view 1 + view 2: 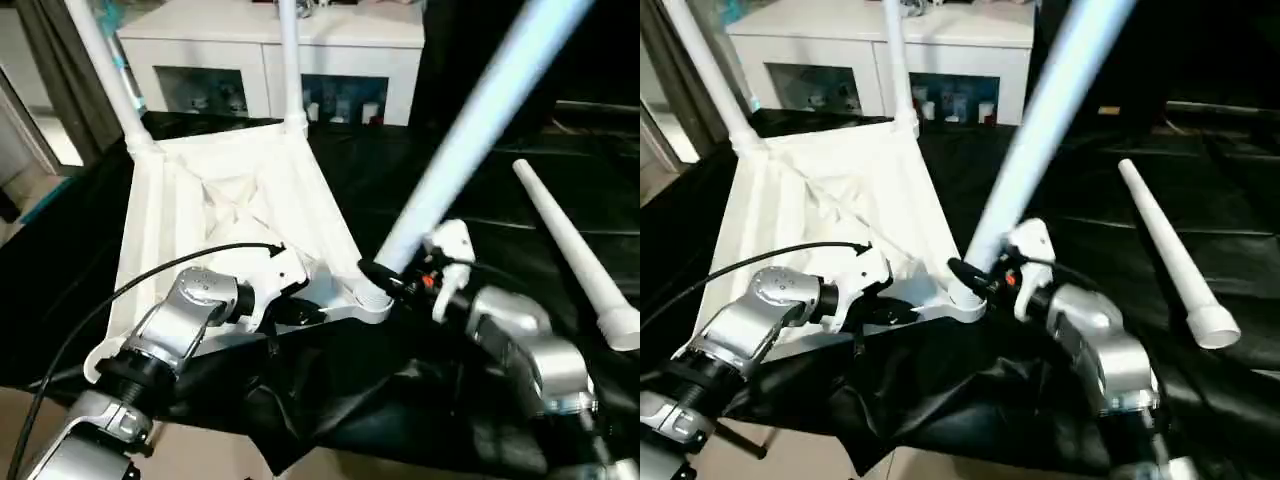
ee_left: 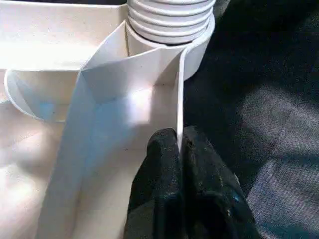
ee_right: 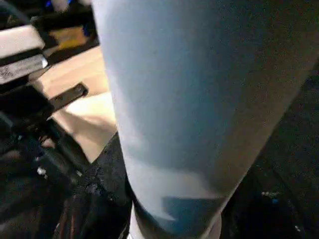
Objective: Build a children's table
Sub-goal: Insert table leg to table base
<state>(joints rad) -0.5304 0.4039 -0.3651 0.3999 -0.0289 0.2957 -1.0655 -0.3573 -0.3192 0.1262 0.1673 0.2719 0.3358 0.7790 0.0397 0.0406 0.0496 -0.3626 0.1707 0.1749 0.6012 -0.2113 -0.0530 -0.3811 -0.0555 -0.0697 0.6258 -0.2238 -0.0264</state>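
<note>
Children's table (image 1: 225,215) upside down on black-draped bench (image 1: 560,180), ribbed white plastic underside up, two far legs upright. Left gripper (image 2: 178,149) clenched on thin near rim wall beside threaded corner socket (image 1: 368,297). Right gripper (image 1: 385,277) grasping tilted leg (image 1: 480,120) at socket. Loose tapered leg (image 1: 580,255) right, open cloth around.

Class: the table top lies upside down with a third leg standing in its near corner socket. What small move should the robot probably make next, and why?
Probably keep twisting the leg down with the right hand. The leg leans rather than standing straight, and its thread ridges sit above the socket, so it looks not fully seated. The left hand pinches the table top's rim, steadying it.
</note>
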